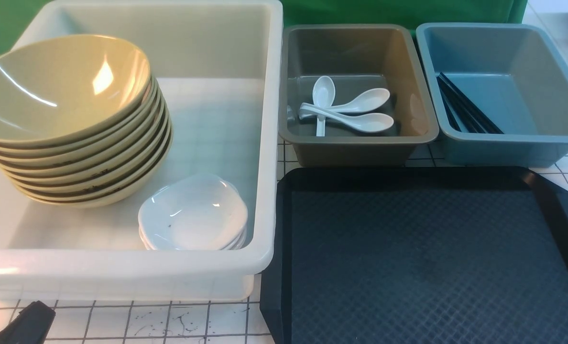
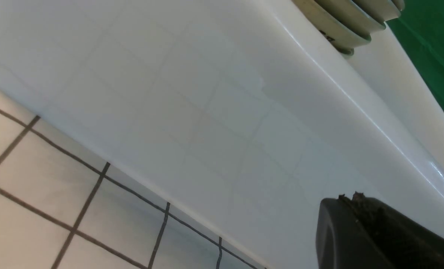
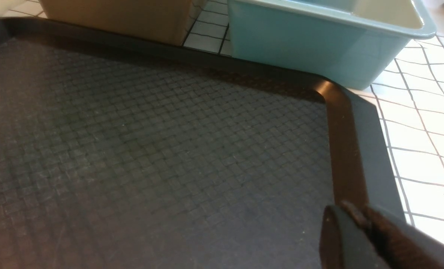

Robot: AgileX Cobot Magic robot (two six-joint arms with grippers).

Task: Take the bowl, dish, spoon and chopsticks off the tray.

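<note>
Front view first: the tray (image 1: 427,258) lies bare, nothing showing on its diamond-textured floor. The bowl (image 1: 59,91) sits on top of the stack of tan bowls (image 1: 88,167) in the white tub (image 1: 265,143), with the white dishes (image 1: 193,215) stacked just beside them in the same tub. Three spoons (image 1: 346,110) lie crossed in the grey-brown tub (image 1: 418,114), and the chopsticks (image 1: 465,110) lean inside the blue tub (image 1: 542,138). By the look of it, the clearing is finished, with nothing left to lift. Only a dark scrap of the left gripper (image 1: 26,325) shows at the bottom corner.

Over to the left wrist view: the left gripper (image 2: 356,209) hangs low outside the white tub's wall (image 2: 214,123), above the gridded table (image 2: 39,198). Its jaws look pressed together on nothing.

Right wrist view now: the right gripper (image 3: 352,224) hovers over the tray's rim (image 3: 345,149), the blue tub (image 3: 304,48) beyond. Its jaws also look closed, empty.
</note>
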